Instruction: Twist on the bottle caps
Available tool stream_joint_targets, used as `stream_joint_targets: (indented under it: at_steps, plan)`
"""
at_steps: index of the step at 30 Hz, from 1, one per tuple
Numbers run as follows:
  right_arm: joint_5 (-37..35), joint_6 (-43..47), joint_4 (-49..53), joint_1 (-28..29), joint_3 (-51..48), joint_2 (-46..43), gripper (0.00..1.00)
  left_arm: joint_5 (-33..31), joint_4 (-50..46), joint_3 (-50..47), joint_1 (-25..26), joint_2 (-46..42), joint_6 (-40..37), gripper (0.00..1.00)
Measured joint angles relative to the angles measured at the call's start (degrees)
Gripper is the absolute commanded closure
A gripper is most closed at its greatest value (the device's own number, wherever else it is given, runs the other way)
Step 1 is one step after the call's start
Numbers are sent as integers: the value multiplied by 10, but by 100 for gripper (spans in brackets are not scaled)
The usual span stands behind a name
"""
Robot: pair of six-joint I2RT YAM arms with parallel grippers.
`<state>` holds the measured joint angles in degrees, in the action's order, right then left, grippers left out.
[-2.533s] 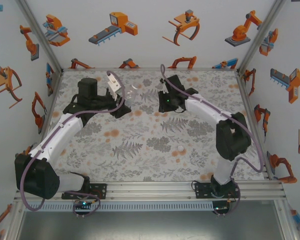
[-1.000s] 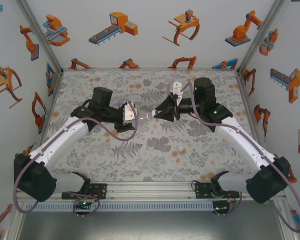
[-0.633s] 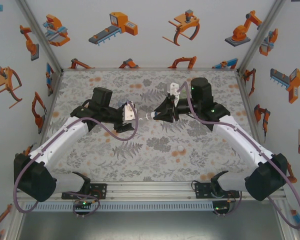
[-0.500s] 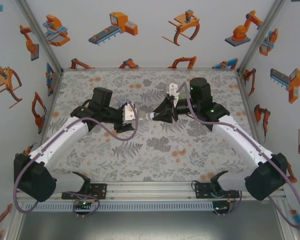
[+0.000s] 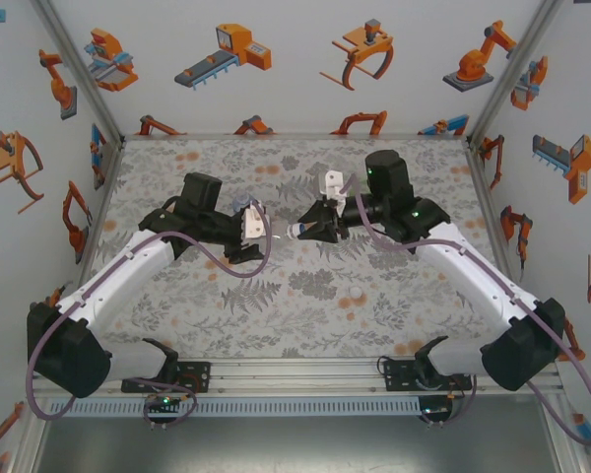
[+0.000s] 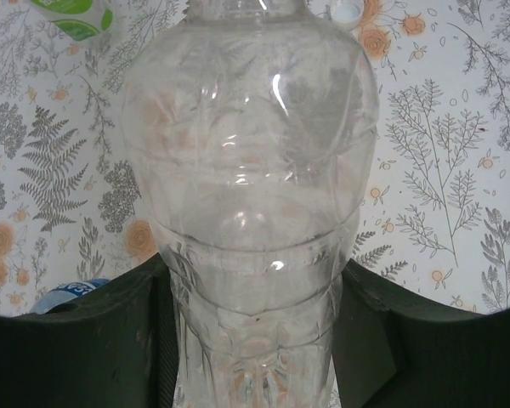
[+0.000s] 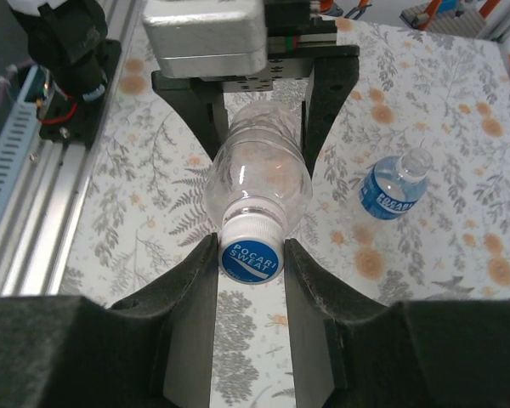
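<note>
The left gripper [image 6: 251, 340] clamps the clear bottle [image 7: 257, 174] lying level, its neck pointing straight into the right gripper [image 7: 251, 249], which pinches the blue cap [image 7: 249, 259].

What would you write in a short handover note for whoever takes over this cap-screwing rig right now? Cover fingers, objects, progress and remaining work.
Left gripper: fingers shut on the clear bottle, held sideways.
Right gripper: fingers shut on the blue cap, which sits on that bottle's neck. How far it is threaded cannot be told.
The blue-label bottle is on the table, apparently uncapped. A white cap lies loose there. A green bottle is at the edge of the left wrist view, state unclear.
Done: no bottle is confirmed capped.
Left: finish this cap, then cap the other bottles.
</note>
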<state>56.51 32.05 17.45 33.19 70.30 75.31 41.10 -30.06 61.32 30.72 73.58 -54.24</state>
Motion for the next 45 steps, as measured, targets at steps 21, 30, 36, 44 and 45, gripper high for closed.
stream_joint_targets:
  at_steps: [21, 30, 36, 44, 45]
  plan:
    - [-30, 17, 5, 19, -8, 12, 100, -11, -33, 0, -5, 0, -8, 100]
    - [-112, -323, -42, 19, -15, 16, 100, -28, -28, 0, -5, 1, -4, 100]
    - [-151, -506, -1, 19, 27, 50, 100, -40, -28, 0, -9, 2, -3, 100]
    - [-185, -701, 96, 18, 92, 107, 100, -58, -37, 0, -11, 3, 0, 100]
    - [-187, -726, 100, 18, 92, 110, 100, -60, -41, 0, -11, 3, 0, 100]
